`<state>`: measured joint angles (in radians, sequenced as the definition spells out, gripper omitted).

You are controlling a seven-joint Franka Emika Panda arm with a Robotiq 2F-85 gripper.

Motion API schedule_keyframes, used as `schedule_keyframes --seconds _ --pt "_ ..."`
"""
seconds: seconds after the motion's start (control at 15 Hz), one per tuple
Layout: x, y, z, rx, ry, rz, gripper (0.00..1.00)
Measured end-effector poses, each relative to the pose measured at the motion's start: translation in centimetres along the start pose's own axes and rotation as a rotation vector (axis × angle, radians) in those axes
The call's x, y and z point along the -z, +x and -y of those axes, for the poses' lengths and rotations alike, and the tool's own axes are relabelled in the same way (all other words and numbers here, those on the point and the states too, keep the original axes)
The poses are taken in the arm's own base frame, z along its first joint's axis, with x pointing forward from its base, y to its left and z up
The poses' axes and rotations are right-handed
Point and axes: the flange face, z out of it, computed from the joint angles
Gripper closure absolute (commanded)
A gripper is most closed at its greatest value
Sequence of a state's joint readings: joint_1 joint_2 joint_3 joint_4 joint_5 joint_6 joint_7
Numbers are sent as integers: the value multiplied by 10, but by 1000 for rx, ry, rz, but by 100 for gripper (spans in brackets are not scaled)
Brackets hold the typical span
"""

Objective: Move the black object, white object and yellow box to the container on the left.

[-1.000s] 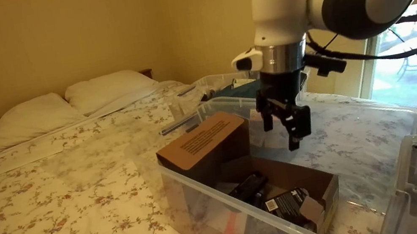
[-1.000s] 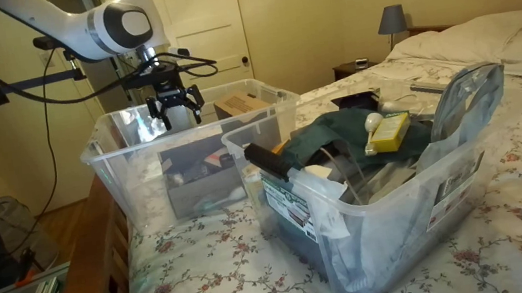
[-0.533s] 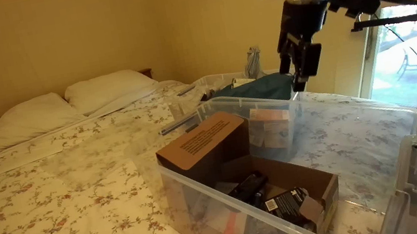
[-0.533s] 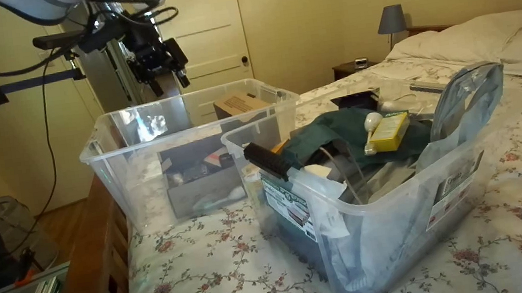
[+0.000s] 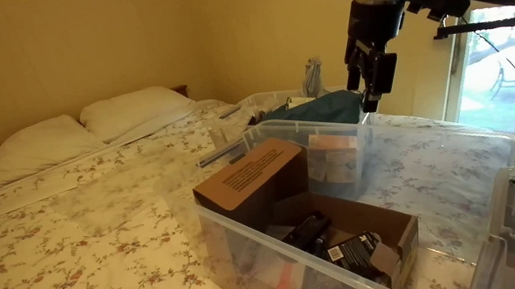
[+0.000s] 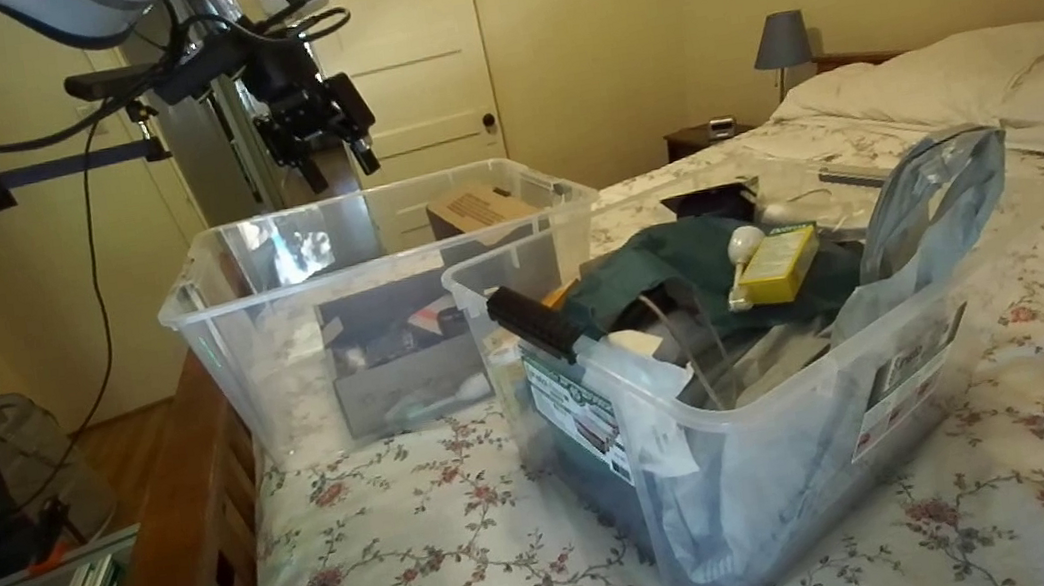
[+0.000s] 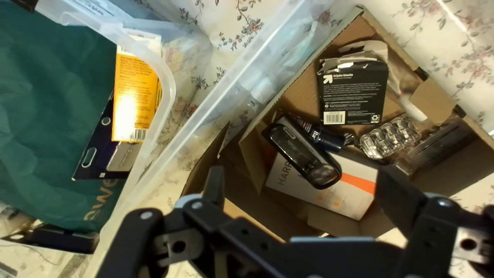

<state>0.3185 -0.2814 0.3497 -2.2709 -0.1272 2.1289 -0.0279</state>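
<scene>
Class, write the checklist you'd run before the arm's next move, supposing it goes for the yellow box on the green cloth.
1. Pincer open, holding nothing: ok.
2. Pincer aimed at yellow box: not ok; it faces the cardboard box.
3. White object apart from the yellow box: cannot tell; they overlap in view.
4. Black object identified: cannot tell; black device and black carton could both fit.
5. Destination settled: cannot tell; green-cloth container shows left in the wrist view, right in an exterior view.

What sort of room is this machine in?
Most likely a bedroom: there is a floral-covered bed, with pale pillows and, near its head, a grey lamp.
</scene>
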Motion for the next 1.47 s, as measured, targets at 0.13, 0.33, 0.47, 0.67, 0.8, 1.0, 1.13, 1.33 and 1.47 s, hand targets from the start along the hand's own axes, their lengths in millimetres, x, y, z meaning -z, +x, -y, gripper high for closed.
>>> schedule_keyframes --seconds 0.13,0.33,0.47,0.67,0.8,1.0,1.13,1.33,1.47 --pt "-1 -2 -26 -83 -43 30 0" --pt "10 -3 -112 -209 -171 61 0" --pt "20 -1 -171 -267 -273 90 0" --pt "30 17 -238 -266 -384 96 0" --pt "35 43 -267 -217 -383 12 0" --pt "28 77 -304 -207 -342 -92 0" --pt "17 89 -320 -220 -319 -96 0" --pt "13 95 -323 -222 -314 -96 0" --pt "9 92 -327 -252 -332 -83 0"
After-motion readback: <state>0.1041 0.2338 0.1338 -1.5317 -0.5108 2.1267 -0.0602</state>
